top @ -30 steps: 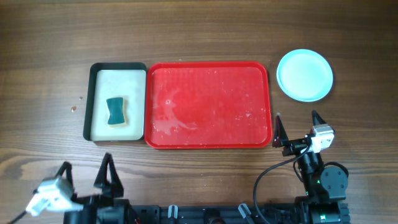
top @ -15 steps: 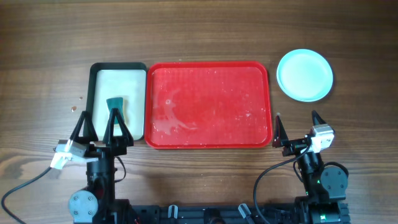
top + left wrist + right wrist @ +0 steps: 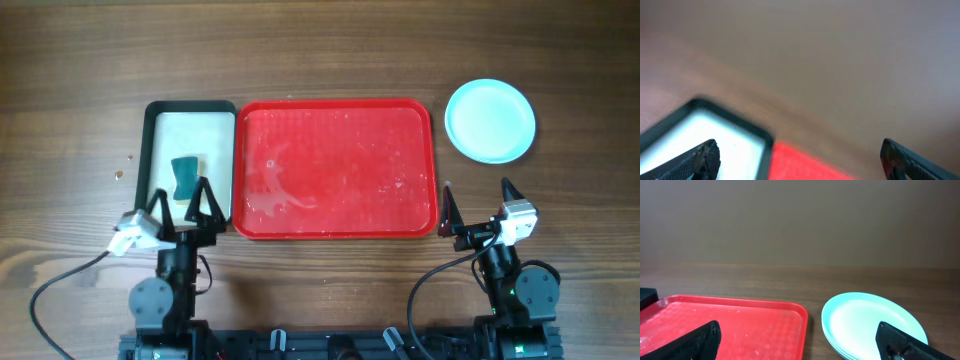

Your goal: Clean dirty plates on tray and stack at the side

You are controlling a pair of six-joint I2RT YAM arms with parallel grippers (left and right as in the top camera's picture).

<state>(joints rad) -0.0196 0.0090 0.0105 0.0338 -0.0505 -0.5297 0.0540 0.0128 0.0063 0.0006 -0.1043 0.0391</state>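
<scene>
Centre: red rectangular plastic tray (image 3: pixel 335 168); upper right, stacked pale-blue round plates (image 3: pixel 489 120); left, green sponge (image 3: pixel 185 178) in dark-rimmed tray (image 3: pixel 190 108). Below, left tool (image 3: pixel 180 192) and right tool (image 3: pixel 477 190) spread.

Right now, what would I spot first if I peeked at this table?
The big red tray in the middle of the table grabs your eye first; no plate lies on it, just wet smears. To its right, off the tray, sits a stack of pale blue plates. On the left a small dark-rimmed tray holds a green sponge.
</scene>
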